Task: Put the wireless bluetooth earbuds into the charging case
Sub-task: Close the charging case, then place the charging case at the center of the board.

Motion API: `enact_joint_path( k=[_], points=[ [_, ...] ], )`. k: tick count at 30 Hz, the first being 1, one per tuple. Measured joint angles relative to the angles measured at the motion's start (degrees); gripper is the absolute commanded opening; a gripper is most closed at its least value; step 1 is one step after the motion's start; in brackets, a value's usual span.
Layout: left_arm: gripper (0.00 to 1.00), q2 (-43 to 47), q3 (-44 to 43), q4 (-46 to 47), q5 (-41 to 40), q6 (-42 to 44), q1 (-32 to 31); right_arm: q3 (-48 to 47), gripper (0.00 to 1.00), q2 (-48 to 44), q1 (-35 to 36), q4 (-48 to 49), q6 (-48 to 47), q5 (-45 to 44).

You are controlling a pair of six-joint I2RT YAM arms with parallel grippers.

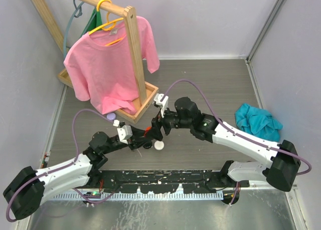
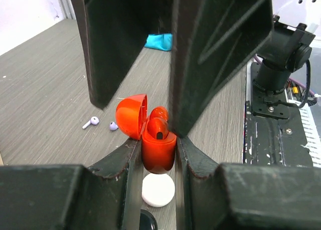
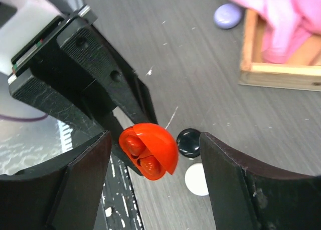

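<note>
My left gripper (image 2: 158,145) is shut on the base of an orange-red charging case (image 2: 158,155) and holds it above the table. Its lid (image 2: 131,115) is hinged open. Two orange-red earbuds (image 3: 131,142) sit in the case's sockets. My right gripper (image 3: 154,140) is open and empty, its fingers (image 3: 75,180) on either side of the case without touching it. In the top view both grippers meet at the table's middle, left gripper (image 1: 143,138), right gripper (image 1: 159,126). Two purple earbuds (image 2: 91,122) lie loose on the table.
A white round case (image 2: 158,190) and a black case (image 3: 189,142) lie under the held case. A purple case (image 1: 111,117) lies by the wooden rack base (image 1: 143,107) with the pink shirt (image 1: 108,64). A teal cloth (image 1: 257,121) lies at the right.
</note>
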State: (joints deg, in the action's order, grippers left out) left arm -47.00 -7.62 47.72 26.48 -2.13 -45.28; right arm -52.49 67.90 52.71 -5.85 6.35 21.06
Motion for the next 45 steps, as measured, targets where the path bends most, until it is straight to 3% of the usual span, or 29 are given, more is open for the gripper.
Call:
enact_joint_path(
  k=[9, 22, 25, 31, 38, 45],
  points=[
    [0.0, -0.8, -0.5, -0.5, 0.9, 0.0, 0.0, -0.7, 0.7, 2.5, -0.3, -3.3, -2.6, 9.2],
    [0.01, -3.4, -3.7, -3.8, -1.2, -0.1, -0.2, 1.1, 0.7, -6.5, -0.6, -6.2, -5.4, 8.9],
    [0.02, -4.6, -4.5, -5.4, -3.1, -0.4, -0.1, 2.6, 0.71, -8.7, -0.4, -5.9, -4.9, 3.5],
    [0.02, -9.4, -8.8, -11.1, -7.8, -2.0, -0.1, 9.6, 0.72, -11.6, -0.3, -2.3, -1.7, -17.4],
    [0.02, -21.4, -21.5, -23.6, -13.2, -9.0, -0.1, 20.6, 0.73, -11.6, -0.3, 4.8, 1.2, -40.6],
    [0.04, -35.3, -32.7, -36.5, -16.7, -19.4, -0.1, 27.4, 0.73, -12.5, -0.3, 9.3, 2.9, -52.6]
  ],
)
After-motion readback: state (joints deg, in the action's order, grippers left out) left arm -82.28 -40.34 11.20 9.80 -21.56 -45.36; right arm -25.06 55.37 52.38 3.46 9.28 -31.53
